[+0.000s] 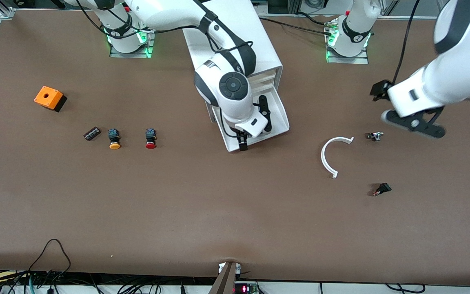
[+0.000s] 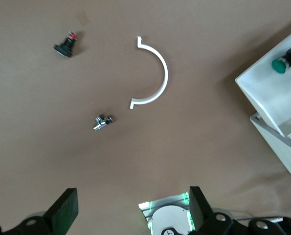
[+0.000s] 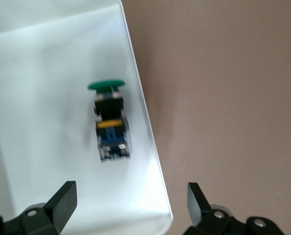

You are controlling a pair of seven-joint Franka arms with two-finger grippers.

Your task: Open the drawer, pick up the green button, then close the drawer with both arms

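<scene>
The white cabinet (image 1: 235, 41) stands between the arms' bases with its bottom drawer (image 1: 280, 118) pulled out. The green-capped button (image 3: 108, 117) lies on its side in the drawer (image 3: 47, 98), close to one side wall. It also shows in the left wrist view (image 2: 282, 63), in the drawer (image 2: 267, 93). In the front view the right arm's hand hides it. My right gripper (image 1: 253, 124) hangs open and empty over the drawer, above the button (image 3: 130, 196). My left gripper (image 1: 413, 123) is open and empty (image 2: 130, 205), over bare table toward the left arm's end.
A white curved piece (image 1: 346, 140), a small metal part (image 1: 374, 136) and a black-and-red part (image 1: 382, 189) lie near the left gripper. Toward the right arm's end lie a red-capped button (image 1: 150, 139), a yellow-capped button (image 1: 114, 139), a small dark piece (image 1: 92, 133) and an orange box (image 1: 48, 98).
</scene>
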